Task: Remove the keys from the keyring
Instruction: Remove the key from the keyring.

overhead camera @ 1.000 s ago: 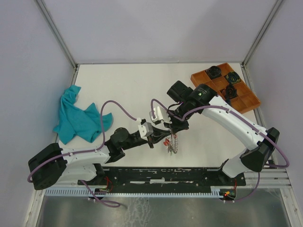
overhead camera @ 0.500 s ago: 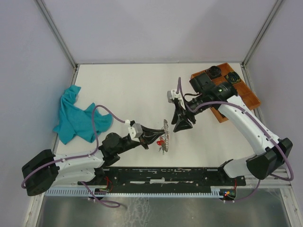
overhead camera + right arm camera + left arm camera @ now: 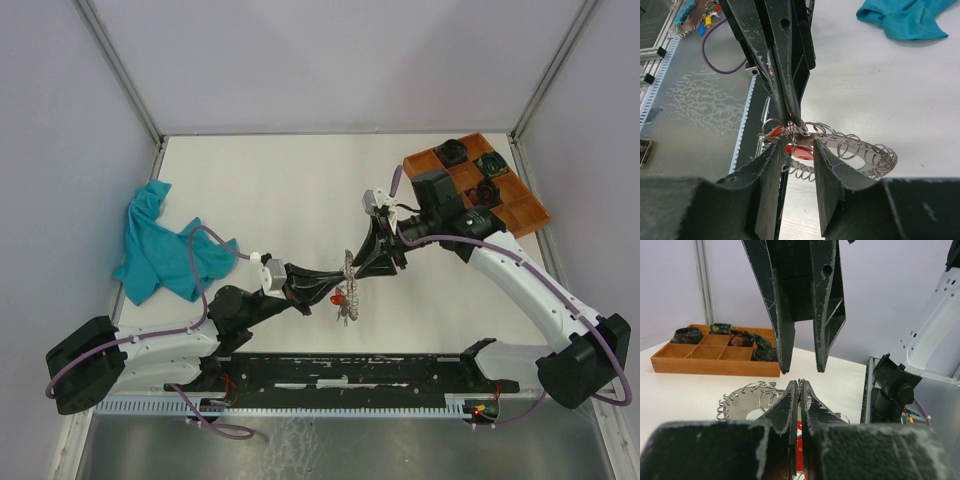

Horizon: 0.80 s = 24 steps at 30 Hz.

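While the left claw [image 3: 799,389] clamps the keyring [image 3: 860,149] at its left edge, the right claw [image 3: 797,145] hangs open, straddling its right side.

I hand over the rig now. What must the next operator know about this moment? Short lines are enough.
Left gripper: shut on the keyring, holding it up off the table.
Right gripper: open, one finger on each side of the keyring's metal band, not closed on it.
Keys: hanging in a bunch from the keyring, below the left gripper.
Done: keyring lifted and presented to the right arm. No key looks removed yet.
Left to do: probably close the right gripper on a key, work it off the keyring, then repeat for the others.
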Each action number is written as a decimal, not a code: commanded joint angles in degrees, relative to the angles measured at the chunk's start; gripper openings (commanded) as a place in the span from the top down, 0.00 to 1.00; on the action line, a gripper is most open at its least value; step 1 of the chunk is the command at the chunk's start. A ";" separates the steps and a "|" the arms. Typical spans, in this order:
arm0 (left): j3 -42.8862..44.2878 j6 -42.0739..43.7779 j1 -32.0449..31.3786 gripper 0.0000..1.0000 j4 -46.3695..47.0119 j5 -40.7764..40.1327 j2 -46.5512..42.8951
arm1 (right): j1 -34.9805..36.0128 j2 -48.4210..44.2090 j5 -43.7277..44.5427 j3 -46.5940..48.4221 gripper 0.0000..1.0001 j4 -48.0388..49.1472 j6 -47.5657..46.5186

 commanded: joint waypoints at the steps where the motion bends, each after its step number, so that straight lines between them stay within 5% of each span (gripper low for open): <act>1: 0.74 -2.51 -0.18 0.97 7.89 -1.11 -1.14 | -0.27 -1.00 -1.93 -0.21 0.63 6.97 3.58; 8: 1.03 -2.59 -0.16 0.97 8.09 -2.68 -1.07 | -0.29 -1.46 -2.88 -0.68 0.71 6.90 3.35; 24: 1.70 -2.60 -0.16 0.97 8.33 -4.42 -0.90 | 0.97 -0.46 0.31 -0.23 0.69 4.67 2.42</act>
